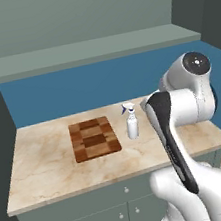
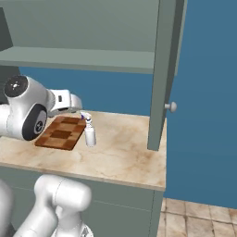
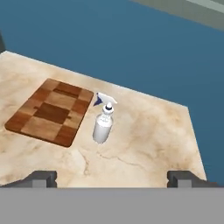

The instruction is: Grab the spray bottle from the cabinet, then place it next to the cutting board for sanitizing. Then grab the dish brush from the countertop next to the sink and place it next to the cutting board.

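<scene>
Marbled beige countertop point(image 1: 50, 162), with the cutting board point(image 1: 94, 138) lying flat on it, checkered in dark and lighter brown. Just right of the board, upright and not touching it: the spray bottle point(image 1: 131, 123), white with a grey-blue trigger nozzle on top. Same pairing from the right base view, bottle point(image 2: 89, 132) standing just beside the board point(image 2: 61, 133) at its near corner. From the hand view, bottle point(image 3: 103, 123) upright beside the board's point(image 3: 50, 111) right edge, nozzle pointing toward the board. Gripper point(image 3: 112, 179) spread as wide as it goes, two dark fingertips point(image 3: 41, 178) far apart at the bottom corners, nothing between them, hanging well back from the bottle. Above the counter, the grey-green cabinet point(image 1: 88, 52) with its long shelf board; door point(image 2: 162, 74) swung open. Blue wall point(image 1: 79, 89) behind.
</scene>
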Controlling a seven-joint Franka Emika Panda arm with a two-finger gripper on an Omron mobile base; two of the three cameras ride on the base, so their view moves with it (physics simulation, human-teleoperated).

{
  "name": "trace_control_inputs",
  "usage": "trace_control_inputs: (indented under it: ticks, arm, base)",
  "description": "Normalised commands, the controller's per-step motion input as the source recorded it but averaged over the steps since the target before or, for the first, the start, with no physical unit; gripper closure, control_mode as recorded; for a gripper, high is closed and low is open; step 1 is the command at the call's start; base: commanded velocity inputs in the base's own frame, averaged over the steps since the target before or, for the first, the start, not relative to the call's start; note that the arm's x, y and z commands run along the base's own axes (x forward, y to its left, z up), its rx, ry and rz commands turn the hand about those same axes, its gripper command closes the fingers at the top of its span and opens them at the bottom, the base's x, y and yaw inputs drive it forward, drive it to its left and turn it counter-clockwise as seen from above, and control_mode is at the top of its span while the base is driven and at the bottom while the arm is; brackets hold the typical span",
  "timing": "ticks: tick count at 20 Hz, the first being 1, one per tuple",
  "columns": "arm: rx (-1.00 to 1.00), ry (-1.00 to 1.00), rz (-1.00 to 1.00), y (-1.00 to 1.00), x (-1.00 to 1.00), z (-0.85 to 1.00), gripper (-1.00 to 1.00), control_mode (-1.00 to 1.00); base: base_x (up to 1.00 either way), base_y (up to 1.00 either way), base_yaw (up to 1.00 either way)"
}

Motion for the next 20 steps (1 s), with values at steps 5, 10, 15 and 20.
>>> trace_control_inputs:
  ticks: [5,10,15,20]
  arm:
    - [0.15,-0.13,-0.22,-0.09,-0.34,-0.07,-1.0,-1.0]
    - [0.17,-0.29,-0.08,-0.02,-0.13,-0.06,-1.0,-1.0]
    - [0.0,-0.3,0.0,0.0,-0.14,0.16,-1.0,-1.0]
    - [0.0,-0.23,0.0,0.0,-0.23,0.48,-1.0,-1.0]
  base:
    - [0.0,0.0,0.0]
    - [0.0,0.0,0.0]
    - [0.0,0.0,0.0]
    - [0.0,0.0,0.0]
